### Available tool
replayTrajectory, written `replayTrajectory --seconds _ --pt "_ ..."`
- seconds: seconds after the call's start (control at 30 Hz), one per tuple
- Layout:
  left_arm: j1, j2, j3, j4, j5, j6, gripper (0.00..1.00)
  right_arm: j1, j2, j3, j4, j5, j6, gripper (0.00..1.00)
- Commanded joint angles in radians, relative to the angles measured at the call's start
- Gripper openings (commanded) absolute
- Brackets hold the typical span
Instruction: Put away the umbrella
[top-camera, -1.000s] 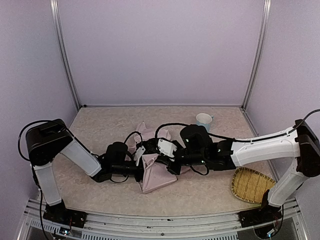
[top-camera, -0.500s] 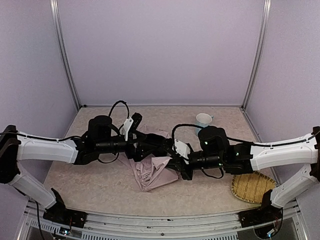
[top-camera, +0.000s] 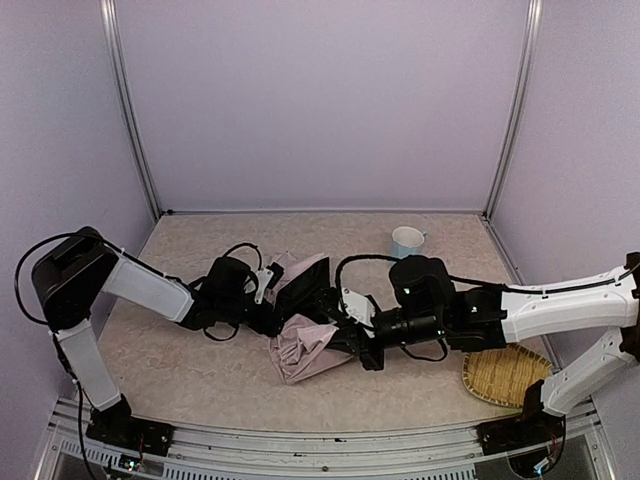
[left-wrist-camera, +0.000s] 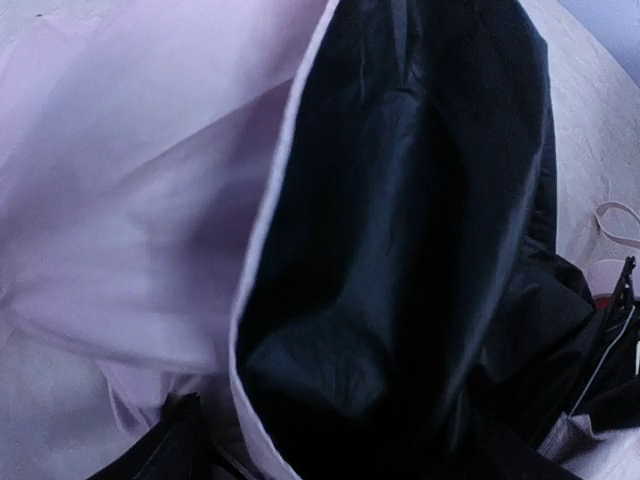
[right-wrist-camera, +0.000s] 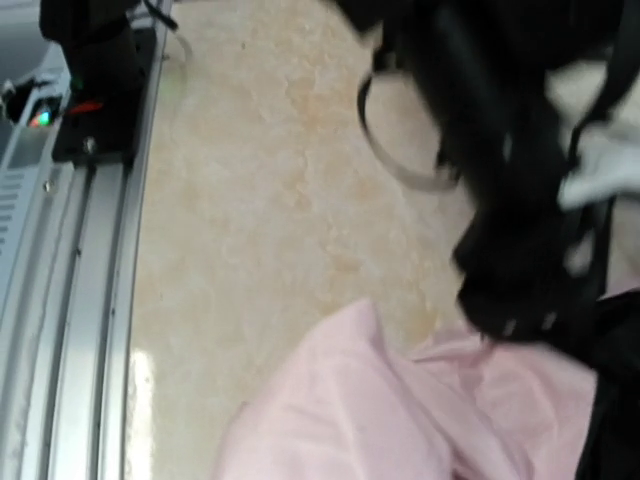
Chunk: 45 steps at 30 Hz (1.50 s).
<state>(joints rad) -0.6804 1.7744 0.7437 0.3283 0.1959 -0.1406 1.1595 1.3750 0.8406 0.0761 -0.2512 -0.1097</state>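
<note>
Umbrella lies bunched mid-worktop, with an arm at each side.
Top view: it sits between left gripper and right gripper. The right fingers are pressed together, on what you can't tell. Left wrist: black lining and pink fabric show, and the left fingers are spread apart. Right wrist: pink folds over bare worktop. Gather loose panels inward, pull gently, don't drag cloth.
</note>
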Motion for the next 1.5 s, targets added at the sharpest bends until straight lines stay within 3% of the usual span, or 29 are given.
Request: replayTrajectory --seconds 0.0,0.33,0.5,0.77,0.87,0.97,1.17,1.33,1.47 --pt "-0.037 0.077 0.054 0.05 0.055 -0.023 0.74 0.006 0.012 0.063 0.049 0.008 0.015 0.0" --pt "-0.098 0.148 0.078 0.072 0.147 0.024 0.69 -0.188 0.3 0.252 0.087 0.042 0.057 0.0" --pt "-0.071 0.111 0.033 0.12 0.162 0.021 0.69 -0.282 0.383 0.169 0.165 -0.041 0.147 0.0" --pt "-0.059 0.172 0.056 0.143 0.18 -0.002 0.68 -0.29 0.588 0.133 0.198 -0.133 0.198 0.0" --pt "-0.047 0.158 0.034 0.181 0.125 -0.039 0.71 -0.29 0.632 0.111 0.216 -0.159 0.215 0.0" --pt "-0.016 0.112 -0.008 0.25 -0.039 -0.103 0.79 -0.291 0.667 0.084 0.229 -0.191 0.234 0.0" --pt "0.005 -0.046 -0.059 0.413 -0.056 -0.069 0.89 -0.289 0.698 0.026 0.216 -0.219 0.267 0.0" --pt "0.004 -0.228 -0.02 0.361 0.015 0.012 0.93 -0.289 0.679 0.013 0.159 -0.195 0.278 0.0" --pt "-0.04 -0.418 -0.103 0.274 -0.002 0.106 0.87 -0.29 0.643 0.035 0.111 -0.192 0.293 0.0"
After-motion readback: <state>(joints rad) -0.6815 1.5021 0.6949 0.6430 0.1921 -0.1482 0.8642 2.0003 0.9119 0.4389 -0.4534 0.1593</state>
